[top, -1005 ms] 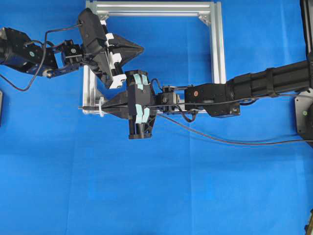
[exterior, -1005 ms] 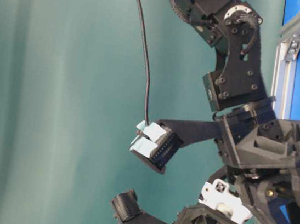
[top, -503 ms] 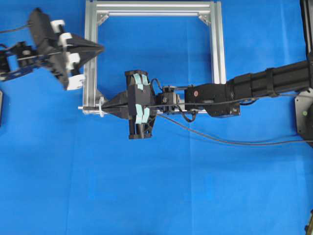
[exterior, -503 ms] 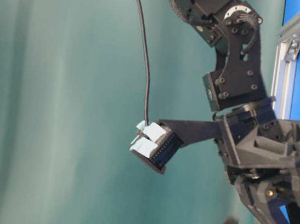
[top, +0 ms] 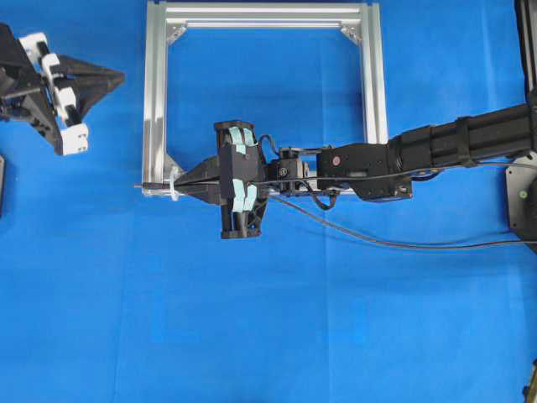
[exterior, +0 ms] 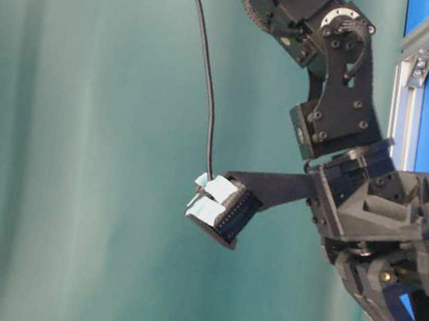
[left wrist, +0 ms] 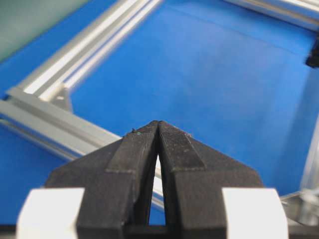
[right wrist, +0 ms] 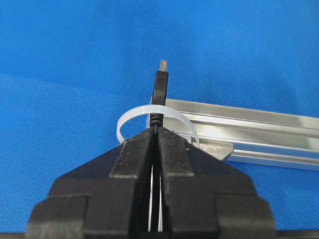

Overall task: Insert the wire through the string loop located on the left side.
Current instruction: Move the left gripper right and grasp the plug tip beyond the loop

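A: Blue cloth [top: 252,319], silver frame [top: 373,92] lying flat on it. Item one?

B: Right gripper [right wrist: 155,130], pinched tight on the wire [right wrist: 160,89]. Plug tip already pokes through the white string loop [right wrist: 130,115] at the frame's lower left corner.

A: Item two?

B: Left gripper [top: 116,78], fingers pressed together, holding nothing, well apart from the loop beyond the frame's left rail.

A: Risks?

B: Likely the tip backs out if the right gripper lets go first; the loop is floppy, and the trailing slack could drag the plug.
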Robot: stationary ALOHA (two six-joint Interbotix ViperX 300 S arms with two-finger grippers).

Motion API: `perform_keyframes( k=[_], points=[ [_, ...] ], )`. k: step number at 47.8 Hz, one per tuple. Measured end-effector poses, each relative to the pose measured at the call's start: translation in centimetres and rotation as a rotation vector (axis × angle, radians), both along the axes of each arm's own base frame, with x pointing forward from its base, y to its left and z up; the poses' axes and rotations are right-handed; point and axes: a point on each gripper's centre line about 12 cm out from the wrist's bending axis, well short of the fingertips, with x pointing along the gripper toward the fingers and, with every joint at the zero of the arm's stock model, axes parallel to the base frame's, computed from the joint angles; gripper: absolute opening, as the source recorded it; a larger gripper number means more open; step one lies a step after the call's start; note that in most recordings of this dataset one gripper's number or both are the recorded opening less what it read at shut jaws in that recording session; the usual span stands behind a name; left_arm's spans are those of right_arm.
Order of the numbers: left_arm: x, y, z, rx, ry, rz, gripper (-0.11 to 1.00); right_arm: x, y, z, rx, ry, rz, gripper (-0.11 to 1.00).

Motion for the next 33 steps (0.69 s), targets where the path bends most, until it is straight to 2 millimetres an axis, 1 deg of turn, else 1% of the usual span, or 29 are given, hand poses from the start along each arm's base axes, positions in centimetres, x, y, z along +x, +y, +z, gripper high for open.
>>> perform_keyframes(
  k=[2, 8, 13, 18, 23, 33],
  points=[
    [0.2, -0.5, 0.0, -0.010, -0.003, -0.022, 0.00, 0.0, 0.1, -0.1, -0.001, 0.003, 0.003, 0.00],
    [1.2, -3.2, 0.2, -0.020, -0.013, -0.147, 0.00, 0.0, 0.1, -0.1, -0.001, 0.005, 0.003, 0.00],
    [1.7, -5.6, 0.1, -0.023, -0.004, -0.253, 0.00, 0.0, 0.1, 0.0, -0.001, 0.002, 0.003, 0.00],
    [1.8, -7.1, 0.0, -0.027, 0.000, -0.318, 0.00, 0.0, 0.0, -0.1, -0.001, 0.005, 0.001, 0.00],
    [1.9, -7.7, 0.0, -0.018, 0.008, -0.350, 0.00, 0.0, 0.1, 0.0, 0.000, 0.002, 0.002, 0.00],
    [1.9, -8.0, -0.2, -0.007, 0.028, -0.369, 0.00, 0.0, 0.1, -0.1, -0.001, 0.005, 0.003, 0.00]
  ],
)
